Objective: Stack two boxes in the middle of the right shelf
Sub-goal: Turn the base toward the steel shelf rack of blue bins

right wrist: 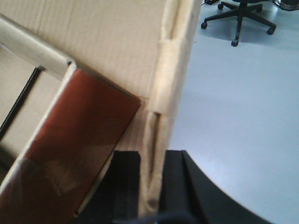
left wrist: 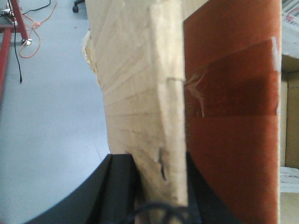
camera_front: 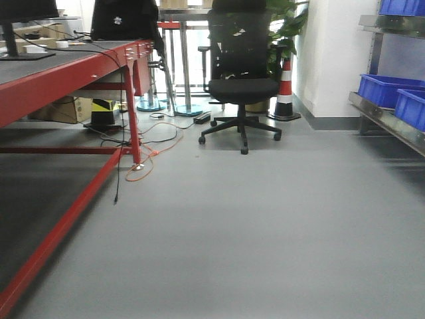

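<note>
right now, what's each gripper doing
left gripper: shut on a cardboard box wall
right gripper: shut on a cardboard box wall

Pale tan carton [left wrist: 135, 93], possibly rust-brown panel [left wrist: 229, 121], red workbench [camera_front: 66, 78], blue bins [camera_front: 388, 90], black chair [camera_front: 240, 46], grey floor [camera_front: 252, 226]

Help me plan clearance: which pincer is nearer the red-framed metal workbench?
Left. The left pincer clamps the brown cardboard carton's wall on the red-framed workbench's side; the right pincer clamps its far wall.
</note>
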